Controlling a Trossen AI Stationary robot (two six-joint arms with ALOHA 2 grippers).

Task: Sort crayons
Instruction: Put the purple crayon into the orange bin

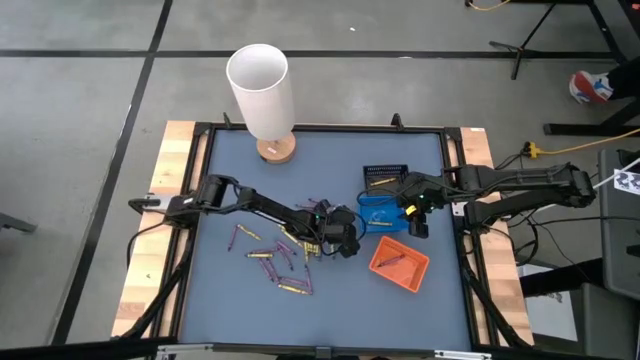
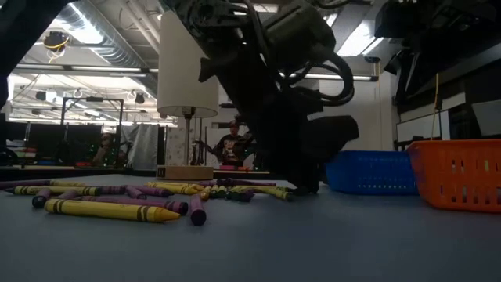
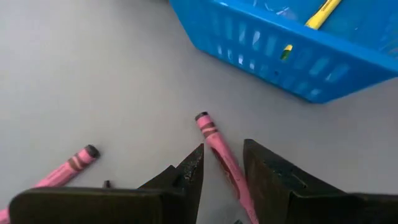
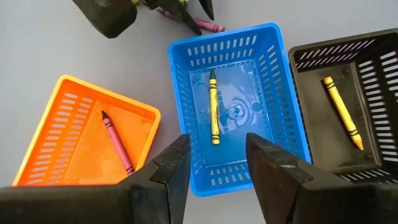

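Straddling a pink crayon (image 3: 219, 149) on the bench, the left gripper (image 3: 224, 171) has jaws spread, not yet pinching. Right gripper (image 4: 214, 165) hovers spread above the blue tray (image 4: 180, 93). Only three crayons are binned; most crayons (image 1: 275, 262) lie loose.

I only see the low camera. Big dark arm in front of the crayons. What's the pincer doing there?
Observer: The left pincer is open, straddling a pink crayon on the table.
Operator: What's in the blue tray?
Observer: The blue tray holds one yellow crayon.
Operator: And the orange one?
Observer: The orange tray holds one pink crayon.
Operator: Where's the other arm?
Observer: The right pincer hangs open above the blue tray.
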